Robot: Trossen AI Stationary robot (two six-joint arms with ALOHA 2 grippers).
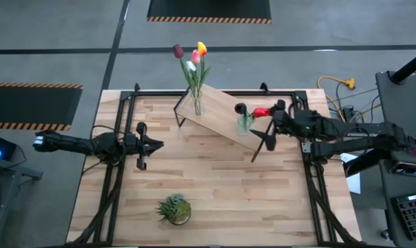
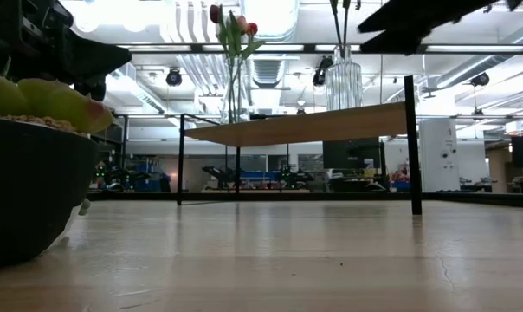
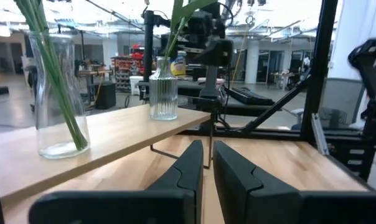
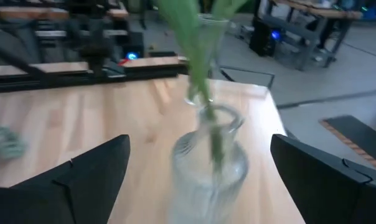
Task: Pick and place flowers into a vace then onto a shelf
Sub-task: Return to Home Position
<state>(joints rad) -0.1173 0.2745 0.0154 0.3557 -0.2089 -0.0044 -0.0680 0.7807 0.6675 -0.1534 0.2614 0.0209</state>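
The large slatted light wooden tabletop carries everything. The two dark arms reach in over it from opposite sides. The left arm is held high over the left half, and its gripper points toward the middle, well apart from the shelf. Its fingers are drawn together with only a slit between them and clench nothing.

The right arm's gripper is up at the right end of the shelf. Its fingers are spread wide — released — and the ribbed clear glass vase stands in the gap between them, touched by neither as far as the wrist view shows.

The light wooden plank shelf on thin black legs sits slantwise at the far middle of the tabletop. Both vases stand upright on it.

- **Left end:** a taller smooth clear glass vase holds tulips with maroon, pink, yellow and white heads.
- **Right end:** the ribbed vase holds a red tulip and a dark maroon tulip.

A small bushy green potted plant sits alone near the front edge.
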